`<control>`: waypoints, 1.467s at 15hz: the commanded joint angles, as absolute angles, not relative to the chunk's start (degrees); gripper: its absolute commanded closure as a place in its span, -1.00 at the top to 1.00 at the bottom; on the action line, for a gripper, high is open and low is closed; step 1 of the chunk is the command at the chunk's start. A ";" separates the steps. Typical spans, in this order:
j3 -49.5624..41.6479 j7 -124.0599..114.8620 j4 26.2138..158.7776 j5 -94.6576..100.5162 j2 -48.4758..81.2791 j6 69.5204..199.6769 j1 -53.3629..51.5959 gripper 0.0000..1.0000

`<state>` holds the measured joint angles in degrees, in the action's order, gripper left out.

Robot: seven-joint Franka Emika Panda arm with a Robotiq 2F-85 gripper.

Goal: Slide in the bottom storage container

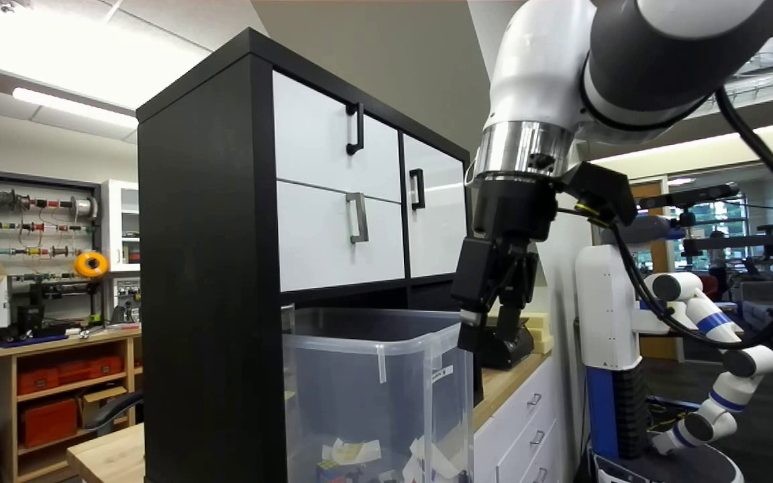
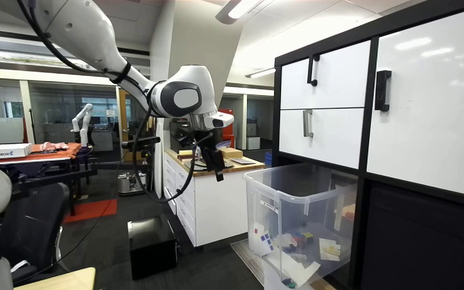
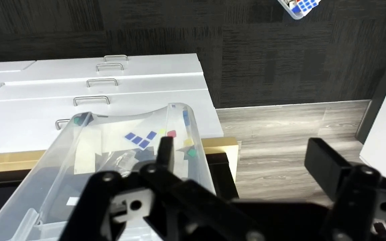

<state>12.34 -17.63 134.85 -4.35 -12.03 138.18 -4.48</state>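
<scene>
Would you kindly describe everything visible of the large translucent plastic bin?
The large translucent plastic bin has a thick rim, see-through walls and an open top. A small white label sits on one wall below the rim. It stands upright, jutting from the tall black cabinet beneath white drawer fronts. Inside lie pale paper-like scraps and a multicoloured cube. The open black gripper is apart from it. What supports its base is unclear.
</scene>
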 commanded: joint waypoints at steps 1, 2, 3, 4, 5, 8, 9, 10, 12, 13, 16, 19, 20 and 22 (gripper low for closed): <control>9.17 -12.94 136.04 -5.05 -10.78 143.69 -4.68 1.00; 8.46 -12.21 136.27 -5.04 -10.48 144.67 -4.48 1.00; 7.66 -11.35 136.73 -5.01 -10.38 145.85 -4.24 1.00; 6.93 -10.50 137.39 -4.93 -10.34 147.40 -4.05 1.00; 6.30 -10.08 138.29 -4.88 -10.43 149.58 -3.88 1.00; 4.94 -8.26 141.25 -4.24 -10.70 155.88 -3.44 1.00; 4.60 -7.62 142.26 -4.32 -10.67 157.92 -3.38 1.00; 4.22 -6.86 143.05 -4.88 -10.59 159.59 -3.51 1.00; 3.63 -5.96 144.68 -5.47 -10.31 162.68 -3.68 1.00; 3.33 -5.29 145.32 -5.78 -10.04 163.79 -3.79 1.00; 2.57 -3.70 146.66 -5.94 -9.19 165.83 -3.91 0.98; 1.97 -2.11 146.87 -5.63 -7.88 167.17 -3.80 0.44; 1.78 -1.66 146.66 -5.82 -7.23 167.70 -3.84 0.29; 1.50 -0.72 146.03 -6.35 -5.75 168.74 -4.02 0.01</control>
